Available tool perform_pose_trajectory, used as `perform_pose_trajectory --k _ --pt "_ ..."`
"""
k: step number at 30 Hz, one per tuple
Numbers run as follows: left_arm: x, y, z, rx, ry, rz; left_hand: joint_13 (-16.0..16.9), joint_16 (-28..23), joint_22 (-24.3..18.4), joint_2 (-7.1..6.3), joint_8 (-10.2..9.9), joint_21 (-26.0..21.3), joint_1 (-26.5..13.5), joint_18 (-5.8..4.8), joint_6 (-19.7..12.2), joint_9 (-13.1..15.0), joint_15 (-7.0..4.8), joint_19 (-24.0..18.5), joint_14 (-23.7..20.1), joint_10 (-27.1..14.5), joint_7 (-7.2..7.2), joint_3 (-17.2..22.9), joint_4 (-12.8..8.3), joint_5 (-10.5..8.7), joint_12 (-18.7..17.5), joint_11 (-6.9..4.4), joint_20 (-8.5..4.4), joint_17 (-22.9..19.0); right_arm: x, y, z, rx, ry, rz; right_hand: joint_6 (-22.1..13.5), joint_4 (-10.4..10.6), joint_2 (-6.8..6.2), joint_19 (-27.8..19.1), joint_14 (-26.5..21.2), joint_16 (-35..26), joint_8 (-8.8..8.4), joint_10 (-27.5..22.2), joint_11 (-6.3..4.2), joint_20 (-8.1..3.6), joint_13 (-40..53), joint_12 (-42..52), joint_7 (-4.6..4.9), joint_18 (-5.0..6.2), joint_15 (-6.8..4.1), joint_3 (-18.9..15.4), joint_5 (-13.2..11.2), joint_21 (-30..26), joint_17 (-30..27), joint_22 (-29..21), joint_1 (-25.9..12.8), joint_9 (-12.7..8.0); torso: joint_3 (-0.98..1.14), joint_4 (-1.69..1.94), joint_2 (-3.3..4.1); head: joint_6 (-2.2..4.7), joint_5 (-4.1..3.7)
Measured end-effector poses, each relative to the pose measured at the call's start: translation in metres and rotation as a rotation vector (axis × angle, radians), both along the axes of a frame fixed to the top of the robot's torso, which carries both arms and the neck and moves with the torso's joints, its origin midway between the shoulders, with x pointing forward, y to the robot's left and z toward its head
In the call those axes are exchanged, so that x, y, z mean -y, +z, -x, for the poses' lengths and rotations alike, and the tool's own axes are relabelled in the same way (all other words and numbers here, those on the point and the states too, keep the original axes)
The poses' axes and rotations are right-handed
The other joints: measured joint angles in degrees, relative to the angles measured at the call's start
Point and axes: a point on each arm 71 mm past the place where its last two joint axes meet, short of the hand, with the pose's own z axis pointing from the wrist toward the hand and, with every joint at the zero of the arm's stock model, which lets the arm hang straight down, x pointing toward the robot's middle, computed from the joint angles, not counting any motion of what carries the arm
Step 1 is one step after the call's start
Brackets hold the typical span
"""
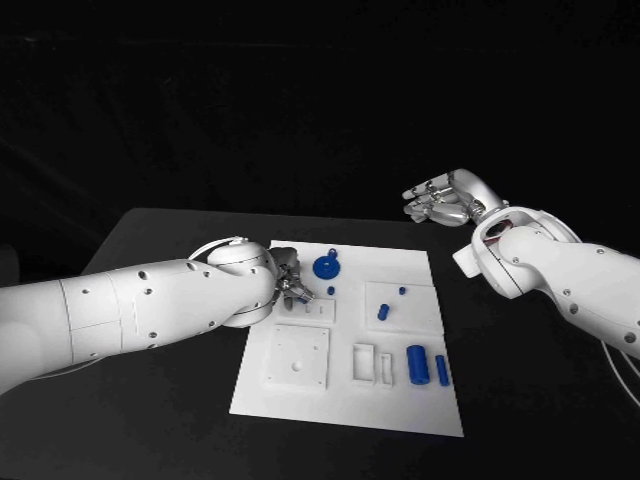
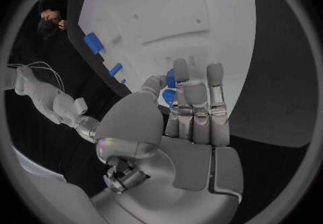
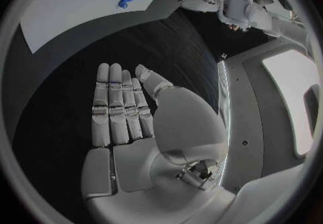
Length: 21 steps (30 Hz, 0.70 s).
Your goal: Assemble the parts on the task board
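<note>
One white task board (image 1: 299, 400) mid-table, and I count at least four blue parts on it, possibly six: a round disc (image 1: 326, 267) at 12 o'clock, three little pegs (image 1: 384, 311) near the centre, and possibly two cylinders (image 1: 418, 364) at 4 o'clock, too small to tell. Left hand (image 1: 291, 287) hovers at the board's 10 o'clock, fingers most likely holding a blue part, mostly hidden behind its arm. Right hand (image 1: 441, 201) is off the board around 1 o'clock, fingers flat, together, empty.

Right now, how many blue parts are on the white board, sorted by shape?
Round disc: 1
Pegs: 3
Cylinders: possibly 2, too small to tell
Total: at least 4, possibly 6.
</note>
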Motion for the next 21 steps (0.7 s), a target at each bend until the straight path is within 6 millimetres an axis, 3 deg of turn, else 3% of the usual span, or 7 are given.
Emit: perform_pose_trajectory --k 3,8,15,21 --pt "0.0011 -0.0016 0.0007 -0.006 -0.001 -0.003 0.0 0.0 0.0 0.0 0.0 0.0 0.0 0.0 0.0 0.0 0.0 0.0 0.0 0.0 0.0 0.0 0.0 0.01 0.0 0.0 0.0 0.1 -0.0015 0.001 -0.0025 -0.003 0.002 -0.025 0.0 0.0 -0.21 -1.1 -1.1 0.0 0.0 -0.7 0.65 0.85 -0.2 -0.9 0.01 0.06 0.7 2.6 0.0 0.0 -5.6 -6.5 -0.2 0.0 -0.01 0.04 -0.01 -0.1 0.02" --pt "0.0028 -0.0047 0.0022 -0.015 -0.003 -0.005 0.0 0.0 0.0 -0.08 0.0 0.0 -0.1 0.0 0.2 -0.2 0.0 0.0 0.0 0.0 0.19 0.0 0.0 0.02 0.0 0.0 0.0 0.2 -0.0056 0.002 -0.0044 -0.003 0.011 -0.065 0.0 0.4 -0.21 -1.3 -2.0 0.0 0.0 -1.5 1.02 1.06 -0.2 -0.9 0.01 0.07 1.13 4.9 0.7 0.0 -6.7 -12.2 -0.2 0.0 -0.08 0.03 -0.01 -0.16 0.02" --pt "0.0056 -0.0066 0.0049 -0.023 -0.01 -0.005 -0.1 0.0 0.0 -0.2 0.0 0.3 -0.3 0.0 0.2 -0.2 0.01 0.0 0.0 0.0 0.19 -0.1 -0.2 0.02 0.3 0.0 0.0 0.2 -0.007 0.0029 -0.0076 -0.008 0.005 -0.13 0.0 0.9 -0.8 -1.9 -3.4 0.0 0.0 -2.8 1.32 1.91 -0.2 -0.9 0.01 0.06 1.54 5.6 0.7 0.0 -6.8 -17.0 -0.4 0.0 -0.11 0.0 0.01 -0.29 -0.1" --pt "0.0076 -0.0088 0.0076 -0.03 -0.016 -0.007 -0.1 0.0 0.0 -0.31 0.0 0.3 -0.5 0.0 0.2 -0.4 0.02 0.0 0.0 0.0 0.19 0.3 -0.6 0.02 0.3 0.0 0.0 0.3 -0.007 0.0032 -0.0092 -0.014 -0.002 -0.165 0.0 1.1 -0.92 -1.7 -3.4 0.0 0.0 -2.8 1.32 2.1 -0.2 -0.9 0.0 0.31 1.55 5.5 0.7 0.0 -6.8 -17.6 -0.3 0.0 -0.11 -0.03 0.05 -0.41 -0.18"
